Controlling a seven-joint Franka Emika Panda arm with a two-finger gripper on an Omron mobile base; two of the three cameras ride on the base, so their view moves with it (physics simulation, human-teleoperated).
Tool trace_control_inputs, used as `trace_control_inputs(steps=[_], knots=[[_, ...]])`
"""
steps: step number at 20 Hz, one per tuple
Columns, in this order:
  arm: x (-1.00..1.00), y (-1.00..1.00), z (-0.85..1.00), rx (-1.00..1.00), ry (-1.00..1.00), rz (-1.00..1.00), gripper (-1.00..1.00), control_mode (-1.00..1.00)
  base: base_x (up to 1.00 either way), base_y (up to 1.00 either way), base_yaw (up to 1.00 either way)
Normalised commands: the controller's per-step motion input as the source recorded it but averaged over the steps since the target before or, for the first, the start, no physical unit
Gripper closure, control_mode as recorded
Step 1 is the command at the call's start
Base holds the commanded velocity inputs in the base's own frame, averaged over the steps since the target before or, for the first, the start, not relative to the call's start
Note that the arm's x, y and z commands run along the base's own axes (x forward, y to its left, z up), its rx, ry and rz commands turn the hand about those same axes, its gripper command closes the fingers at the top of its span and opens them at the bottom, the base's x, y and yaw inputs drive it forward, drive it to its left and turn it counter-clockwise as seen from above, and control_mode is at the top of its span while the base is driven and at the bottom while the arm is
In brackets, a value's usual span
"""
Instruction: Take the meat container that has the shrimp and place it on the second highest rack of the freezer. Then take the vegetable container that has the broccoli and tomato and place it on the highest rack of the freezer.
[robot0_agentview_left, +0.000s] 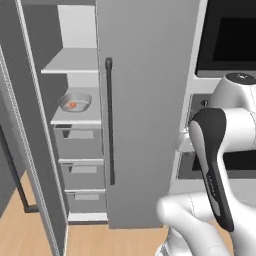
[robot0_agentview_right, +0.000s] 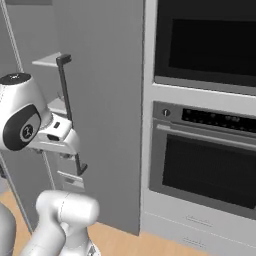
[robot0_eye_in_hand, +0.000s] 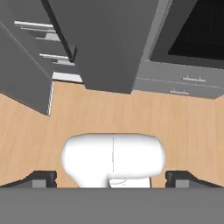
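At about eleven o'clock from the arm, the freezer (robot0_agentview_left: 145, 100) stands with its left compartment open, the opened door edge running down the far left. Inside, the highest rack (robot0_agentview_left: 70, 62) is a pale board with nothing resting on it that I can make out. Just below it, the second highest rack (robot0_agentview_left: 75, 116) carries the meat container (robot0_agentview_left: 75, 102), a shallow light-grey tray sitting flat with the small orange shrimp (robot0_agentview_left: 72, 105) curled in its middle. Under that shelf come three grey drawer fronts (robot0_agentview_left: 82, 170), stacked one above another down to the wooden floor (robot0_agentview_left: 30, 230).

Moving right, the long black bar handle (robot0_agentview_left: 109, 120) runs upright on the closed grey panel at roughly twelve o'clock. Beyond it, at about two o'clock, a wall oven (robot0_agentview_right: 205, 165) with a dark glass door and a control strip sits beneath another dark-fronted appliance (robot0_agentview_right: 205, 42).

The gripper (robot0_eye_in_hand: 112, 178) points down at the floor, well away from the shelves; its two dark fingertips (robot0_eye_in_hand: 41, 178) stand wide apart with nothing between them. The vegetable container I cannot spot from here.
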Motion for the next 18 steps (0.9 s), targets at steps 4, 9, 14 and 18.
trace_control_inputs(steps=[4, 9, 14, 18], knots=[[0.0, 0.0, 0.0, 0.0, 0.0, 0.0, -1.0, 1.0, 0.1, -1.0, -0.29], [0.0, 0.0, 0.0, 0.0, 0.0, 0.0, -1.0, 1.0, 0.23, -1.0, -0.26], [0.0, 0.0, 0.0, 0.0, 0.0, 0.0, -1.0, 1.0, 0.48, -1.0, -0.19], [0.0, 0.0, 0.0, 0.0, 0.0, 0.0, -1.0, 1.0, 0.46, -1.0, -0.17]])
